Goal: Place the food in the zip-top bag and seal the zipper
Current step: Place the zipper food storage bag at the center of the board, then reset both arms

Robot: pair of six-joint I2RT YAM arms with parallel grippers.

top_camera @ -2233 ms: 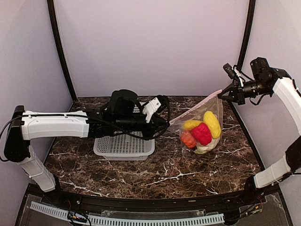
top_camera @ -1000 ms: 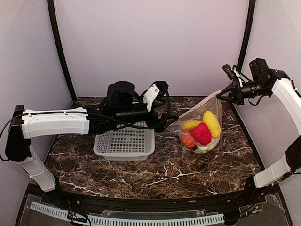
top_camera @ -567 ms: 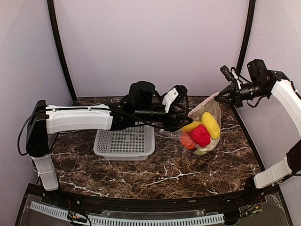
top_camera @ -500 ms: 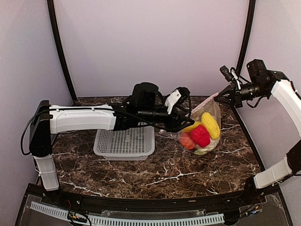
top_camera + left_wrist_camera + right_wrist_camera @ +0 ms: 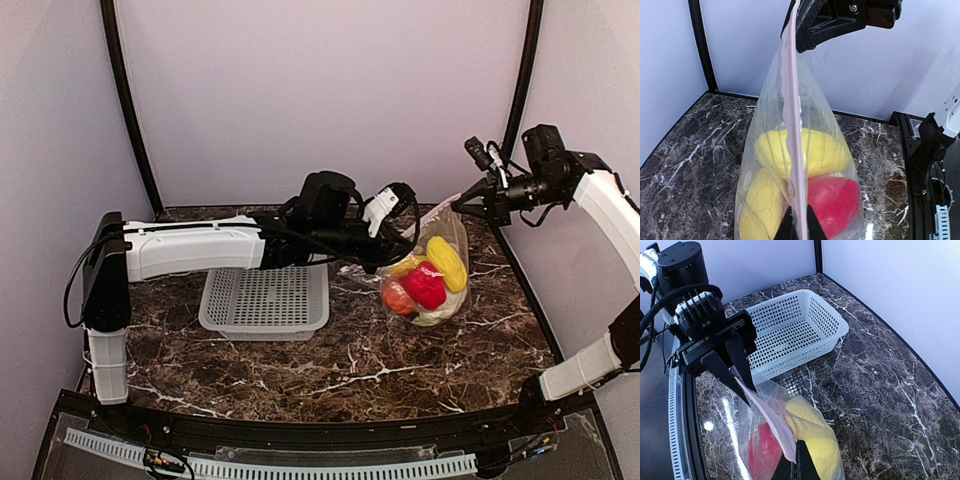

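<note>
Left fingers (image 5: 783,231) partway along the zipper, sliding toward the right fingers (image 5: 804,462) tight on its end.

- White shell segments are seen on the left arm (image 5: 190,248) and the right arm (image 5: 612,205), joined by black joint housings.
- Black cables are looped along both forearms and wrists.
- The left gripper (image 5: 751,396) is built in black, with a ribbed block, tapered fingers (image 5: 740,365) and small coloured marks.
- On the right gripper (image 5: 462,203), black textured surfaces and a silver screw head are shown.
</note>
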